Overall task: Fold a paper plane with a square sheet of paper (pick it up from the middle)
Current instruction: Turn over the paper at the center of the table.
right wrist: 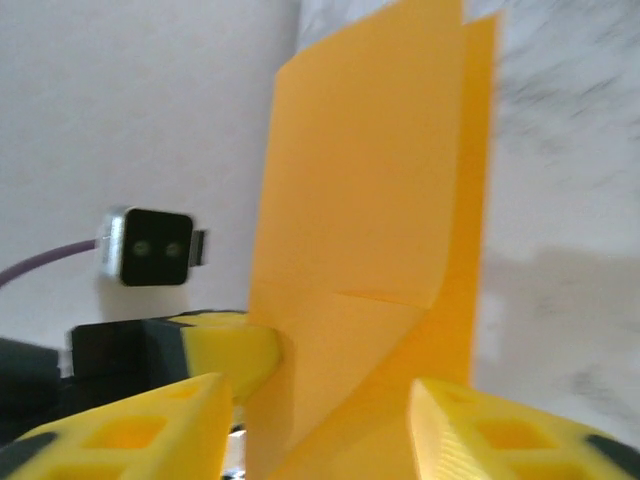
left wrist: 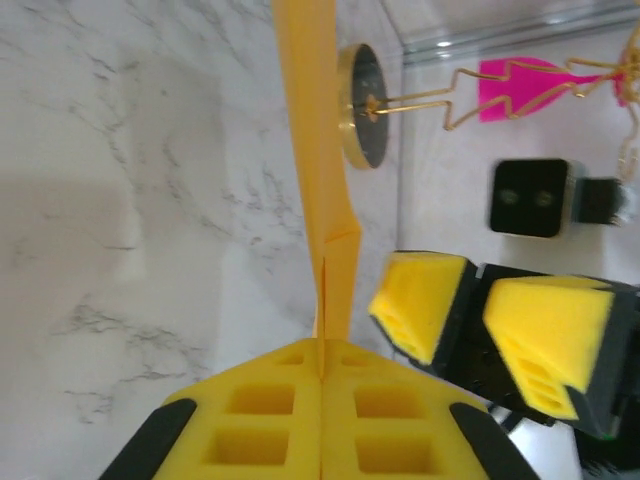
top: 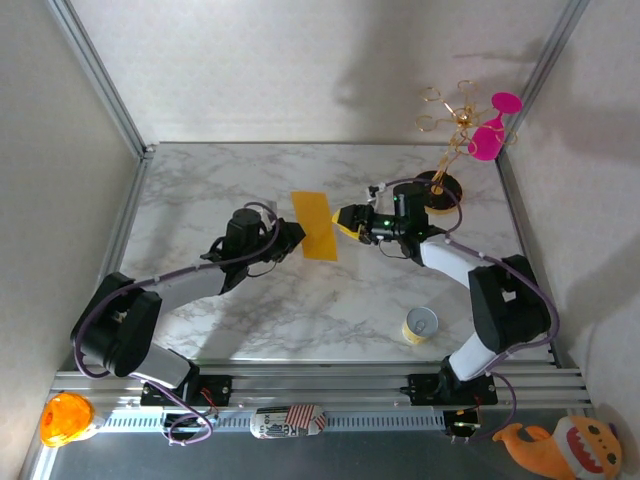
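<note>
Over on the near right of the bench [top: 300,310] sits a small closed can [top: 420,325]. I honestly can't tell what's in it from above, the metal lid is on.

Now the hands. The left hand [left wrist: 322,362] is fully closed, with its yellow foam pads pressed flat together and the yellow-orange paper [top: 315,225] pinched right in the seam between them. From the left wrist you see the paper edge-on, running up and away from the pads, with a little fold step partway along.

The right hand [right wrist: 318,405] is partly open. Its two pads sit apart with the paper's lower edge in the gap, and it isn't clamping anything. From that wrist the paper looks doubled over, one layer in front of the other, with a creased flap low down.

So the paper is mid-bench, held by the left hand alone, between the two hands. Can't tell if it touches the marble.

Pose-wise, the left arm reaches diagonally from the near left toward the middle with its hand pointing right. The right arm comes up from the near right, bends at the elbow and points its hand left, so the two hands face each other just beside the paper.
</note>
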